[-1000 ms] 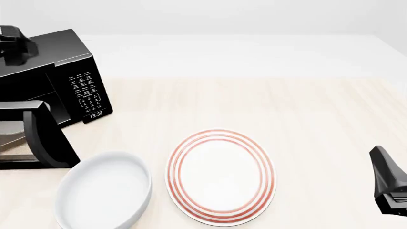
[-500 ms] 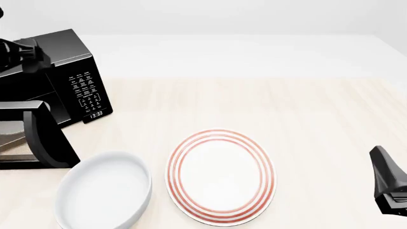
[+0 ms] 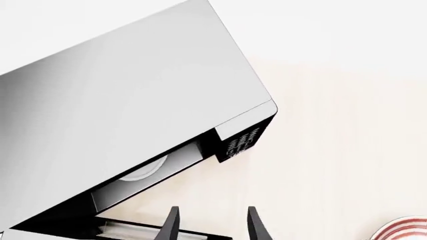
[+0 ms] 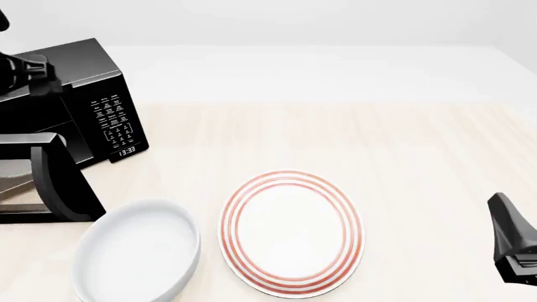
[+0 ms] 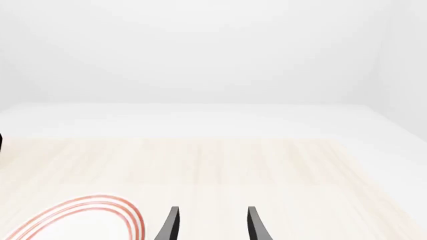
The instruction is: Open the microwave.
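Compared with half a second ago, only the left gripper (image 4: 25, 70) has shifted, sitting a little further toward the left edge above the microwave (image 4: 80, 104); everything else is unchanged. At far left of the front view the microwave stands on the pale wooden table (image 4: 419, 157), its long axis running left to right and its keypad face turned toward the near right. Its door (image 4: 46, 182) is swung open toward the near side, and the left wrist view shows the pale turntable (image 3: 143, 170) inside the cavity. That same view shows the left gripper's fingers (image 3: 170, 225) set apart with nothing between them, above the microwave's top. Just right of the open door, a white bowl (image 4: 138, 255) rests near the front edge, and beside it lies a white plate with red rings (image 4: 291, 233). At far right the right gripper (image 5: 210, 227) hangs low over bare table, well apart from the microwave, its fingers likewise parted and holding nothing. Beyond the wood, the surface turns white and meets plain white walls.
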### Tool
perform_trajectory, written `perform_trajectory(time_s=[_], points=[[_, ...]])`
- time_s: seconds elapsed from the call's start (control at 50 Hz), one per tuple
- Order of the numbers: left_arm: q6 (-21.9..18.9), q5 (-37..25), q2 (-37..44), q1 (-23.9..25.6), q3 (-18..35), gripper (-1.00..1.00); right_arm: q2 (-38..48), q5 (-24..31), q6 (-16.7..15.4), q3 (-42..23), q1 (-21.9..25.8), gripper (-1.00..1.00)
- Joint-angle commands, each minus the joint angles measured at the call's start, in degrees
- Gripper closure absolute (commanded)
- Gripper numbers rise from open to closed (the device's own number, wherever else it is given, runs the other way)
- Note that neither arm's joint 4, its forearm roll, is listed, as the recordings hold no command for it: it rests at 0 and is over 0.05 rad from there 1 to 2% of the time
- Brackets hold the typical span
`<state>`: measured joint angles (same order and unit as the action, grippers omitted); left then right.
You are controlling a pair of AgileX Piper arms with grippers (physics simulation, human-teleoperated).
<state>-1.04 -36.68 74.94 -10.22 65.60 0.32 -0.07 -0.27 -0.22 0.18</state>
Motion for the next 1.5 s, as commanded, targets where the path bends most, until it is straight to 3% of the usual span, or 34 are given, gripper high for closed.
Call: perform_trajectory(time_s=[0.02, 0.74, 1.5], points=[[-0.6, 0.5, 2.7, -2.1, 1.3, -1.0, -0.1, 0.1, 0.0, 0.1, 0.0, -1.0], [-3.3, 4.0, 9.1, -6.8, -0.3, -1.0, 0.2, -0.1, 0.0, 0.0, 0.0, -1.0], [-3.6, 6.8, 10.5, -7.3, -4.7, -1.0, 0.2, -0.1, 0.0, 0.0, 0.0, -1.0]])
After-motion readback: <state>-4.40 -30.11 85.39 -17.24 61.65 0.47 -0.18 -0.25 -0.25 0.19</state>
